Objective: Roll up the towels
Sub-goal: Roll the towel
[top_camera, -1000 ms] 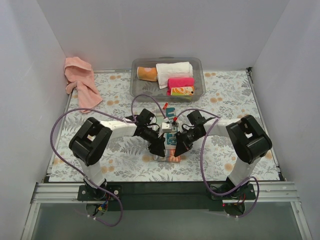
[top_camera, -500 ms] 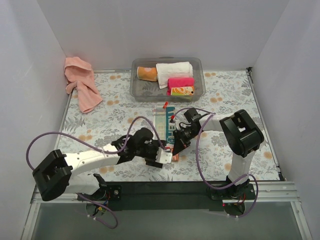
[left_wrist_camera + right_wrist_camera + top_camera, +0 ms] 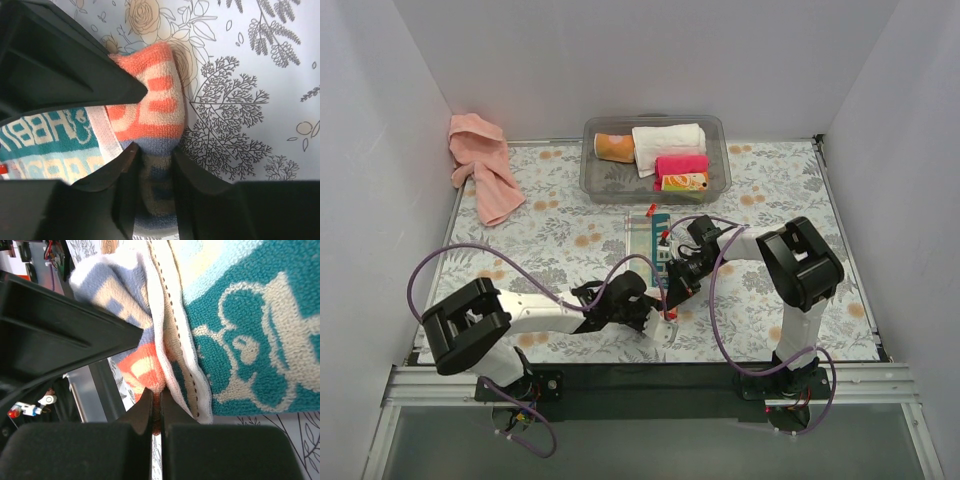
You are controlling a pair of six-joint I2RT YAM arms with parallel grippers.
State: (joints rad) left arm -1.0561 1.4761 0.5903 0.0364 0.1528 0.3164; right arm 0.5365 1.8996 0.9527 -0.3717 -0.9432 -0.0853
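The small teal-red-white patterned cloth lies as a narrow strip in the middle of the table, its near end bunched up. My left gripper reaches in from the left along the front edge and is closing on that orange-and-blue striped near end. My right gripper is shut on the cloth's orange edge, right beside the teal part. The two grippers almost touch. The large salmon-pink towel lies crumpled at the back left corner, far from both grippers.
A clear plastic bin at the back centre holds a white rolled towel, a hot-pink roll and two other rolls. The floral mat covers the table. White walls stand on three sides.
My left arm has swung from the middle down to the front left and now lies low along the near edge, its gripper at the cloth's near end. The right gripper has barely moved.
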